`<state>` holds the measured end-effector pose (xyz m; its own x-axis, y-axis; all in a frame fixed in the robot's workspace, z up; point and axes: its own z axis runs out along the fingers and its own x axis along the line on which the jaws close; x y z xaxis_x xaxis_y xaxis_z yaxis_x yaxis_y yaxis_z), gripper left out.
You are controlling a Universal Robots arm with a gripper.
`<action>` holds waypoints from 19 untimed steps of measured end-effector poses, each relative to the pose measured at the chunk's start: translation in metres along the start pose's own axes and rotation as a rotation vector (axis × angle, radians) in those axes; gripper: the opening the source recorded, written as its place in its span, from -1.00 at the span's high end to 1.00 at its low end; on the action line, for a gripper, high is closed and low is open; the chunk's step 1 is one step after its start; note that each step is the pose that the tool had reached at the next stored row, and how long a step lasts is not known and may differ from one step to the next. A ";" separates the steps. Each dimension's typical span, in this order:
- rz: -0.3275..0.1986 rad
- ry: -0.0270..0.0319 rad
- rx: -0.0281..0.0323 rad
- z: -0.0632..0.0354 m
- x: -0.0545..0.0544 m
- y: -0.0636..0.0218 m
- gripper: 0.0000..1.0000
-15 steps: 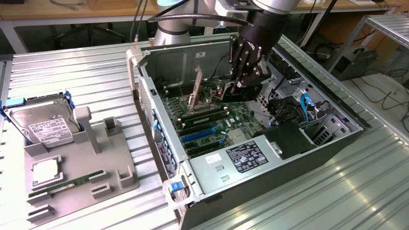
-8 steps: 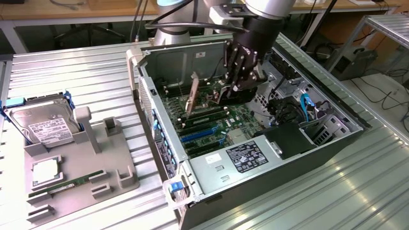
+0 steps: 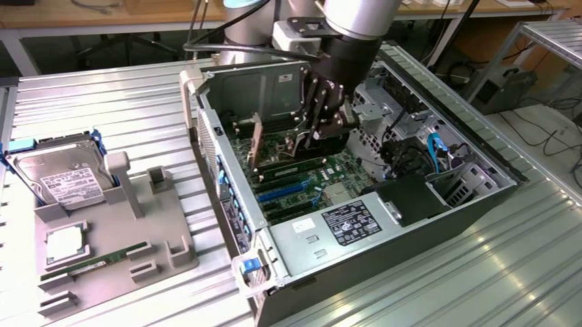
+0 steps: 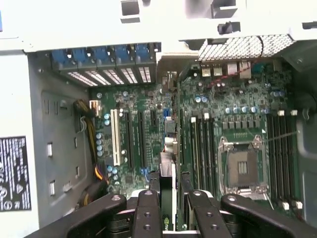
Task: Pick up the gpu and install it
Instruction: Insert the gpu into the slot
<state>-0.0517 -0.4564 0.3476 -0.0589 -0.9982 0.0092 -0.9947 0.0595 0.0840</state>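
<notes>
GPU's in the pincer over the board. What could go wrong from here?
1. The gpu sits edge-on in the pincer and doesn't look lined up with either long black slot. Pushed down here, it may strike the board.
2. Its far end could catch the rear grilles.

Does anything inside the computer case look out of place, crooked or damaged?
Nothing looks spilled, broken or crooked. The gpu is held edge-on between the fingers over the motherboard, in line with its slots. The processor socket is empty, which seems normal for an unfinished build.
</notes>
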 end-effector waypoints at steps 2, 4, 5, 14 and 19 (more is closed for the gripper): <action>-0.007 0.0008 0.0000 0.0037 0.000 0.0020 0.47; -0.015 0.0015 0.0001 0.0077 0.001 0.0040 0.47; -0.019 0.0018 0.0001 0.0096 0.001 0.0049 0.47; -0.030 0.0025 0.0003 0.0164 0.001 0.0069 0.47; -0.030 0.0026 0.0002 0.0163 0.001 0.0069 0.47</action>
<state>-0.0600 -0.4569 0.3319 -0.0293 -0.9995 0.0093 -0.9960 0.0299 0.0841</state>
